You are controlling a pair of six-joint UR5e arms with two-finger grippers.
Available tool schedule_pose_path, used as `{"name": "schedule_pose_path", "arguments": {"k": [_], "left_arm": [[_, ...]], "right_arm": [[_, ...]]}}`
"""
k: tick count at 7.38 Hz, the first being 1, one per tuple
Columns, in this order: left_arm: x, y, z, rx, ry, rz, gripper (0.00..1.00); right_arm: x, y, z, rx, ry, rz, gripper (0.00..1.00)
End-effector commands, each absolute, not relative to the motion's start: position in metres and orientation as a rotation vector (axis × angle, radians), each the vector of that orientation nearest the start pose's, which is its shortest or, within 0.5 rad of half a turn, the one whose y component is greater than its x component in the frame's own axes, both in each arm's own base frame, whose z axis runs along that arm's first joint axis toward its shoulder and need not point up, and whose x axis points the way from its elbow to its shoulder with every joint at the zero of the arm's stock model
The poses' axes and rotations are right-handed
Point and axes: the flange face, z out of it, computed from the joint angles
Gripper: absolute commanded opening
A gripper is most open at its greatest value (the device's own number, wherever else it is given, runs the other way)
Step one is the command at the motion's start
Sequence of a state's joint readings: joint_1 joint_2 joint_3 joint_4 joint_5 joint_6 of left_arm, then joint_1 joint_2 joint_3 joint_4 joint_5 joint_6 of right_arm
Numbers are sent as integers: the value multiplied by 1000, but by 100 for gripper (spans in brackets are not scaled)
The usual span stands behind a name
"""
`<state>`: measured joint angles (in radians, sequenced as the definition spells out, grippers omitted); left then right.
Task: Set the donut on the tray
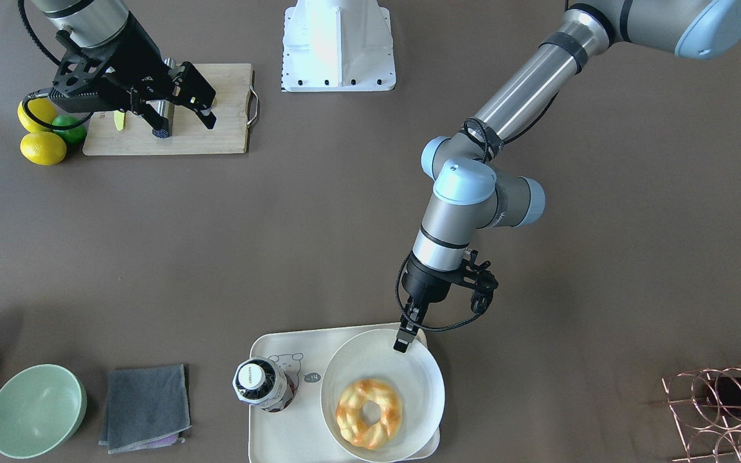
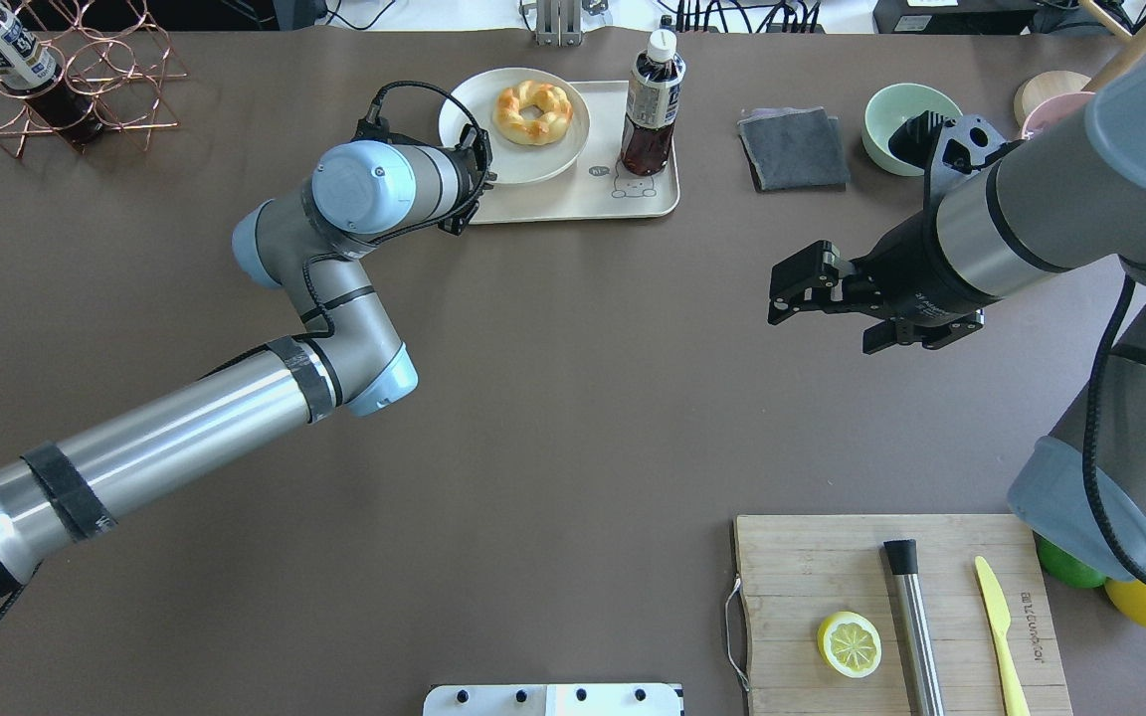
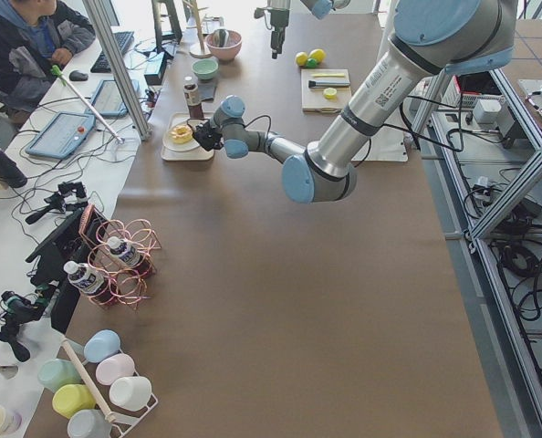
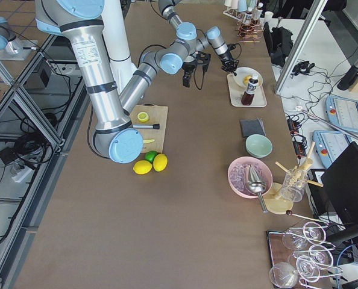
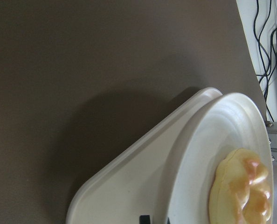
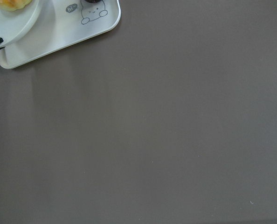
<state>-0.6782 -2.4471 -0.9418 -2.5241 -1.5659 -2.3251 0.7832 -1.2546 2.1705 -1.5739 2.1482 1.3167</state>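
The donut (image 1: 369, 411), a braided yellow ring with browned patches, lies on a round white plate (image 1: 377, 360). The plate is held just above the cream tray (image 1: 280, 437) with the bear drawing, beside a dark bottle (image 1: 260, 384). My left gripper (image 1: 402, 342) is at the plate's near rim, fingers close together and pinching it. The left wrist view shows the donut (image 5: 243, 191), the plate (image 5: 208, 154) and the tray (image 5: 129, 196) close up. My right gripper (image 2: 780, 296) is open and empty, in the air far from the tray.
A grey cloth (image 1: 145, 407) and a green bowl (image 1: 36, 409) lie beside the tray. A copper wire rack (image 1: 724, 411) stands on its other side. Near the robot, a wooden cutting board (image 2: 792, 577) carries a lemon half (image 2: 850, 643), a steel rod and a yellow knife.
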Motion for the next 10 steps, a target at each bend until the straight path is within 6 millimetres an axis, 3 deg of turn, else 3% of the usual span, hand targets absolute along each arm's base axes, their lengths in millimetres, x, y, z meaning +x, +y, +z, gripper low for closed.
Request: {"name": "schedule_pose_path", "arguments": {"k": [1,4,5,6,7,8,10], "left_arm": [[599,-636,269,-16,1303,-1297,0],[601,-634,270,-23,1302,-1290,0],[600,-633,270,-23,1308,-1281,18],[596,-634,266,-21,1318,-1277,32],[591,-634,261,-23,1332,-1271,54],[578,-631,261,-43,1347,-1256,57],[537,-610,270,-62,1359,-1158,57]], "right_arm": [[-296,-409,237,-22,-1015,227,100],[-294,-409,248,-10,-997,196,100],[-292,-410,256,-1,-984,180,100],[-287,-411,279,16,-947,127,100],[-273,-414,300,42,-917,82,100],[-252,-422,316,68,-895,56,100],[-188,-447,363,96,-868,-18,100]]}}
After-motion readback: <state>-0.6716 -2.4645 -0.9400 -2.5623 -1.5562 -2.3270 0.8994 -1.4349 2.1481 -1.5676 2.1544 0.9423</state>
